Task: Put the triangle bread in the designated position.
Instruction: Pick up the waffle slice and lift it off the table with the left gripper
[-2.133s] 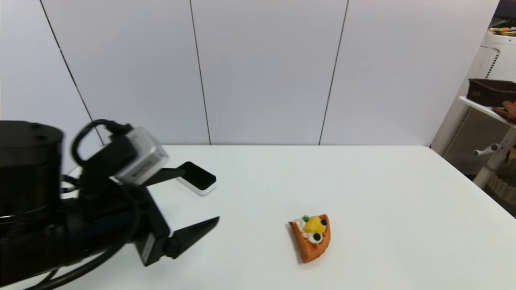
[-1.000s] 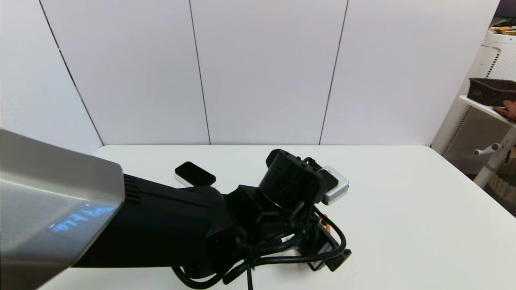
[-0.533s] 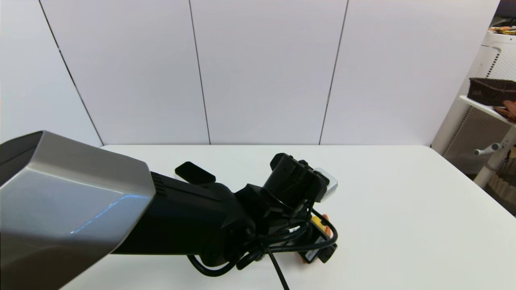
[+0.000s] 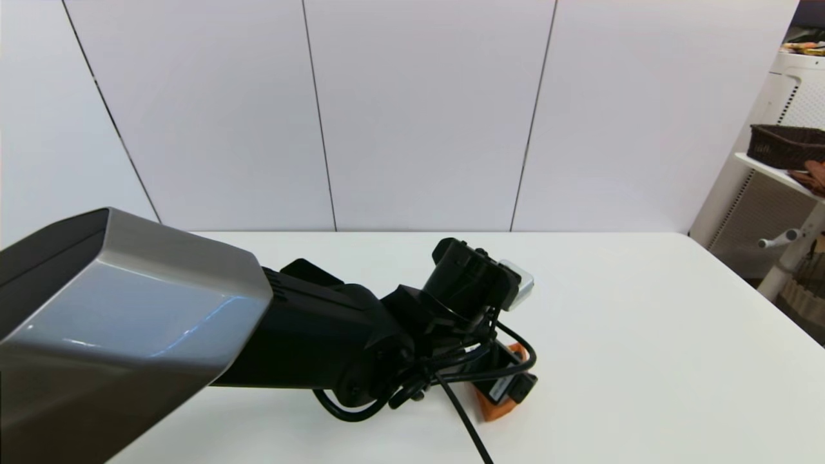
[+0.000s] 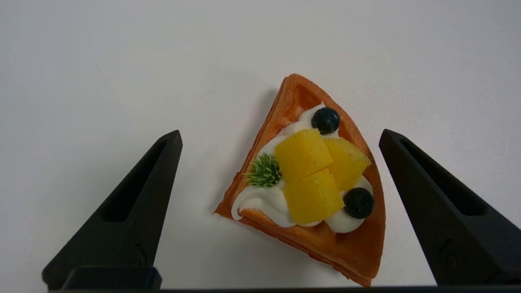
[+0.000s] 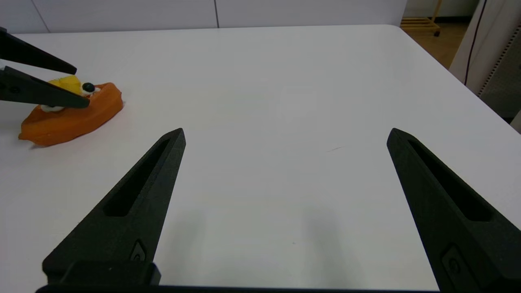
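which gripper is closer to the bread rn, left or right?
Left. The left gripper is open with a finger on each side of the bread, not touching it. The right gripper is open over bare table, well off to the bread's side.

A robotics lab or test room is shown. A plain white bench [image 4: 644, 335] is set against a wall of bare white panels [image 4: 419, 116] divided by thin dark seams. At the far right, a white shelving unit [image 4: 783, 174] with a perforated side is seen, and a dark woven basket [image 4: 786, 147] is kept on its shelf. A strip of wooden floor [image 6: 431, 40] is visible beyond the bench's corner in the right wrist view.
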`<state>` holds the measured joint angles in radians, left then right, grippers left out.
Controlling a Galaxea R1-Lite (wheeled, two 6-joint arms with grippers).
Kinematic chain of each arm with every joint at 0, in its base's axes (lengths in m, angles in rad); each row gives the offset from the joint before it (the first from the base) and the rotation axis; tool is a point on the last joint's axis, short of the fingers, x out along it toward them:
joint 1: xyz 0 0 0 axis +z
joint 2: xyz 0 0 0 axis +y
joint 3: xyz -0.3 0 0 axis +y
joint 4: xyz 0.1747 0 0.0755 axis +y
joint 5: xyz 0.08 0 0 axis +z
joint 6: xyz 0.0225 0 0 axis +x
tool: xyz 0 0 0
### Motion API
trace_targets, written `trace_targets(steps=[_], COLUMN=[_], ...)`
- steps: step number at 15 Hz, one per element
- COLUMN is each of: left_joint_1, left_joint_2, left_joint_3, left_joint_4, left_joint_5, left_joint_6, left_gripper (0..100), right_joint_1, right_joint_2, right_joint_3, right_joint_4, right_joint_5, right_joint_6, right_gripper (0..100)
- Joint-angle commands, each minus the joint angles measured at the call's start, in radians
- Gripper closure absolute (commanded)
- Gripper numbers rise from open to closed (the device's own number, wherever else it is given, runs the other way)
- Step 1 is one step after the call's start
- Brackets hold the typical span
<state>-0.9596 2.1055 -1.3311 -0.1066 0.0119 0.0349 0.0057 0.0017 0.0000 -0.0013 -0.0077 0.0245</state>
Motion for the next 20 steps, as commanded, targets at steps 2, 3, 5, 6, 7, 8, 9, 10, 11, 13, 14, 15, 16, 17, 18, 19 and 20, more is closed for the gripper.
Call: trace_targets(steps=[2,3,5,6,7,8,9,10,11,13,14,15,16,17,18,19,20], left_joint_1=[-0.002,-0.002,-0.002,-0.002,-0.002,-0.002,-0.002,-0.002,-0.002,-0.002,-0.002,-0.002,-0.002,-0.002,-0.002,-0.002,-0.002], left_joint_2=[0.008,0.01,0.011,0.011,0.013,0.019,0.024,0.028,0.036,0.045,0.048,0.053,0.054,0.056,0.056,0.056,0.054], left_joint_3=[-0.013,-0.011,-0.008,-0.008,-0.011,-0.013,-0.013,-0.011,-0.013,-0.014,-0.016,-0.016,-0.019,-0.023,-0.023,-0.023,-0.023], left_joint_4=[-0.001,0.002,0.013,0.042,0.068,0.085,0.088,0.09,0.09,0.088,0.088,0.088,0.088,0.088,0.087,0.087,0.087], left_joint_5=[-0.012,-0.012,-0.013,-0.013,-0.012,-0.012,-0.015,-0.027,-0.038,-0.038,-0.038,-0.038,-0.038,-0.038,-0.038,-0.038,-0.038], left_joint_6=[-0.006,-0.009,-0.009,-0.009,-0.009,-0.009,-0.009,-0.009,-0.01,-0.009,-0.009,-0.009,-0.009,-0.009,-0.01,-0.01,-0.01], left_gripper=[0,0,0,0,0,0,0,0,0,100,100,100,100,100,100,100,100], right_joint_1=[0.0,0.0,0.0,0.0,0.0,0.0,0.0,0.0,0.0,0.0,0.0,0.0,0.0,0.0,0.0,0.0,0.0], right_joint_2=[0.0,0.0,0.0,0.0,0.0,0.0,0.0,0.0,0.0,0.0,0.0,0.0,0.0,0.0,0.0,0.001,0.0], right_joint_3=[0.0,0.0,0.0,0.0,0.0,0.0,0.0,0.0,0.0,0.0,0.0,0.0,0.0,0.0,0.0,0.0,0.0], right_joint_4=[0.0,0.0,0.0,0.0,0.0,0.0,0.0,0.0,0.0,0.0,0.0,0.0,0.0,0.0,0.0,0.0,0.0], right_joint_5=[0.0,0.0,0.0,0.0,0.0,0.0,0.0,0.0,0.0,0.0,0.0,0.0,0.0,0.0,0.0,0.0,0.0], right_joint_6=[0.0,0.0,0.0,0.0,0.0,0.0,0.0,0.0,0.0,0.0,0.0,0.0,0.0,0.0,0.0,0.0,0.0], right_gripper=[0,0,0,0,0,0,0,0,0,0,0,0,0,0,0,0,0])
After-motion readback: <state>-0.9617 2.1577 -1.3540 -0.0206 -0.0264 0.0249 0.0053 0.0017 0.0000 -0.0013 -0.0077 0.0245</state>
